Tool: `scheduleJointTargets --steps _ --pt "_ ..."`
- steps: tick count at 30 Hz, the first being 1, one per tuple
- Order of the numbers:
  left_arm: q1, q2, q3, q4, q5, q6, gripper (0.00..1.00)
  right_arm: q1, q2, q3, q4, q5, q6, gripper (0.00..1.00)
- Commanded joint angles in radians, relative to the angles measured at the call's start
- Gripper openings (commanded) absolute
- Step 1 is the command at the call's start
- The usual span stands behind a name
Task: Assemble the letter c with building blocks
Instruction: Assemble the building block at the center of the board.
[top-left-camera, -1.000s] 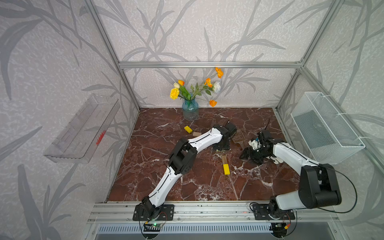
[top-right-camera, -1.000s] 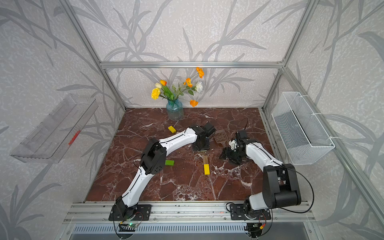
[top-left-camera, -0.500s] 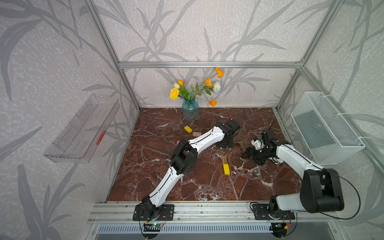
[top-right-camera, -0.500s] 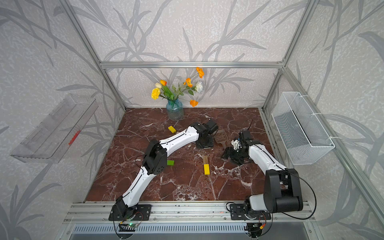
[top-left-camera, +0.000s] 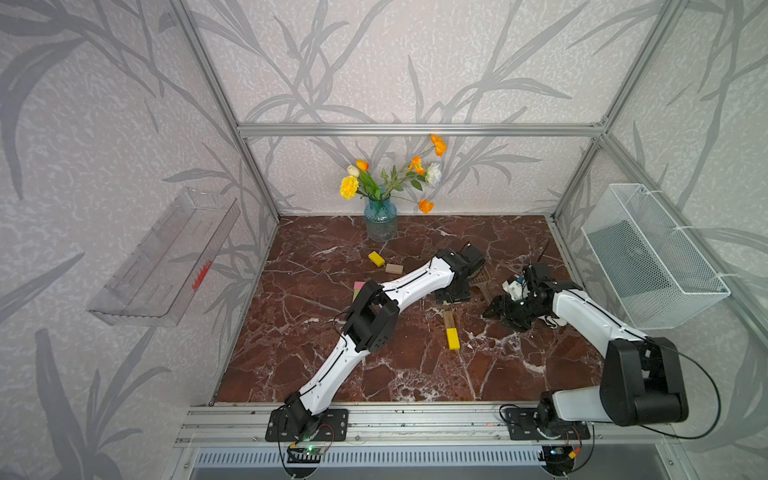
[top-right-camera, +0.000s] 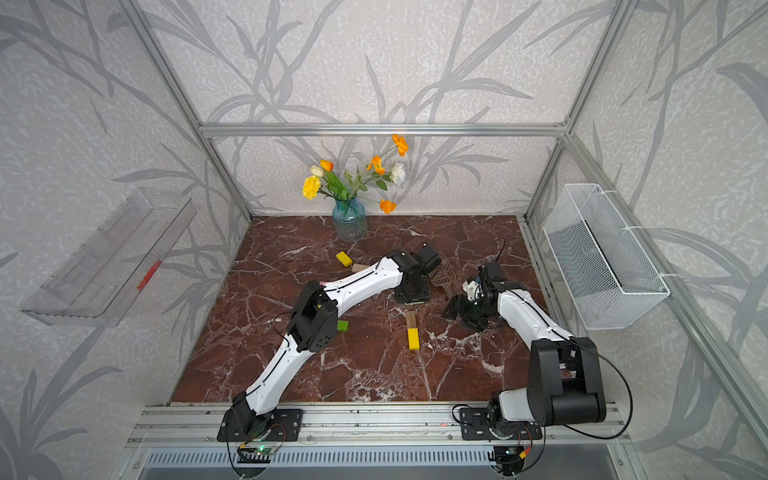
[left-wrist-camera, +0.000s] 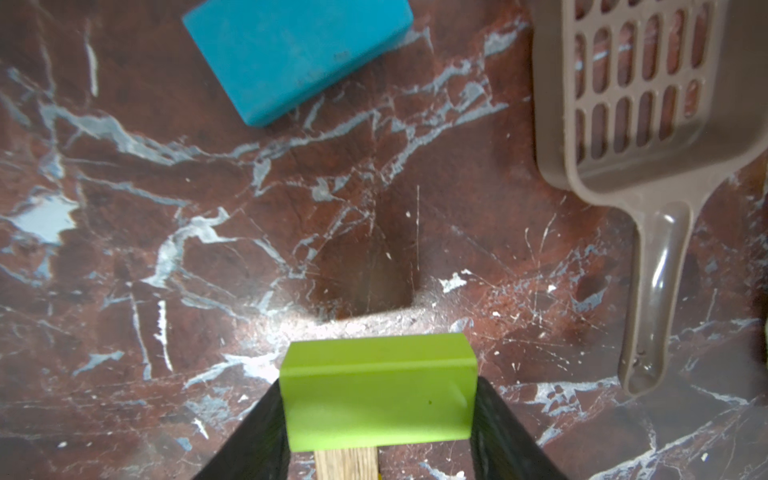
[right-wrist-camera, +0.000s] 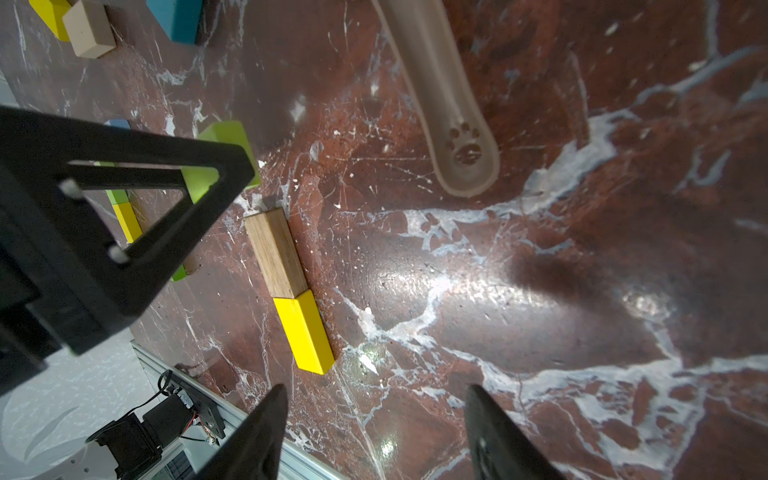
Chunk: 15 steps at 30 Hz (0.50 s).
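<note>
My left gripper (left-wrist-camera: 378, 401) is shut on a lime green block (left-wrist-camera: 378, 390), held crosswise at the far end of a tan wood block (left-wrist-camera: 347, 463). In both top views the wood block (top-left-camera: 448, 319) (top-right-camera: 410, 319) lies end to end with a yellow block (top-left-camera: 452, 338) (top-right-camera: 413, 338), and the left gripper (top-left-camera: 453, 296) stands over their far end. A teal block (left-wrist-camera: 297, 54) lies beyond. My right gripper (right-wrist-camera: 376, 399) (top-left-camera: 505, 309) is open over bare marble, to the right of the yellow block (right-wrist-camera: 305, 330).
A brown slotted scoop (top-left-camera: 482, 278) (left-wrist-camera: 623, 104) lies between the two grippers. A yellow block (top-left-camera: 376, 258) and a tan block (top-left-camera: 394, 268) sit further back, with a pink one (top-left-camera: 358, 286) by the left elbow. A flower vase (top-left-camera: 380, 222) stands at the back wall.
The left wrist has shifted slightly to the right with the green block still in its jaws. The right gripper has barely moved.
</note>
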Motion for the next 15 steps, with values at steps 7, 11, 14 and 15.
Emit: scheduleJointTargets --steps 7,11,14,15 --pt "-0.006 0.01 -0.031 -0.025 -0.014 -0.013 0.51 -0.005 -0.027 -0.008 -0.017 -0.011 -0.019 0.67" --pt "-0.004 0.01 -0.036 -0.022 -0.02 -0.013 0.51 -0.008 -0.028 -0.008 -0.019 -0.013 -0.022 0.67" --pt "-0.004 0.013 -0.039 -0.016 -0.017 -0.011 0.51 -0.01 -0.032 -0.01 -0.019 -0.014 -0.022 0.67" --pt "-0.004 0.013 -0.039 -0.014 -0.014 -0.01 0.51 -0.011 -0.033 -0.012 -0.019 -0.014 -0.022 0.67"
